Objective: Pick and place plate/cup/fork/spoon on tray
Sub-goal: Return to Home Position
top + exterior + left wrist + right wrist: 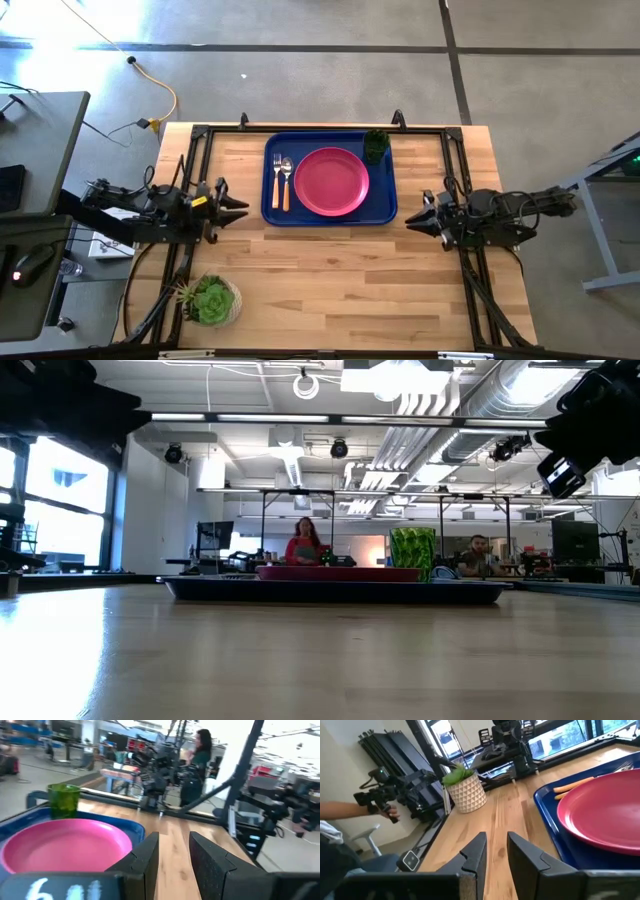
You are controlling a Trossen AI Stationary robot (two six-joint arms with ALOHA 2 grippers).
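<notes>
**A:** What are you seeing from above?

**B:** I am looking down on the tray point(385, 192) at the far middle of the table point(340, 280). The plate point(331, 181) is lying in its centre, and the fork and spoon point(286, 190) are lying side by side just left of it; the fork is the one on the left. The cup point(376, 146) is standing in the tray's far right corner. My left gripper point(240, 208) is hanging near the tray's left rim and my right gripper point(412, 218) near its right rim, neither touching it.

**A:** And level with the table?

**B:** The plate point(338, 573) is sitting flat inside the tray point(335, 592), and the cup point(413, 552) is standing upright at its right.

**A:** The left wrist?

**B:** My left gripper point(174, 855) is showing its fingers slightly parted, grasping nothing; the plate point(65, 845) and cup point(64, 800) are lying beyond.

**A:** The right wrist?

**B:** My right gripper point(496, 852) is likewise parted a little and empty, pointing past the plate point(605, 810) toward a potted succulent point(465, 787).

**A:** So what now?

**B:** I am judging everything placed. I am aiming to keep both claws level and clear of the rim, so nothing gets nudged.
</notes>
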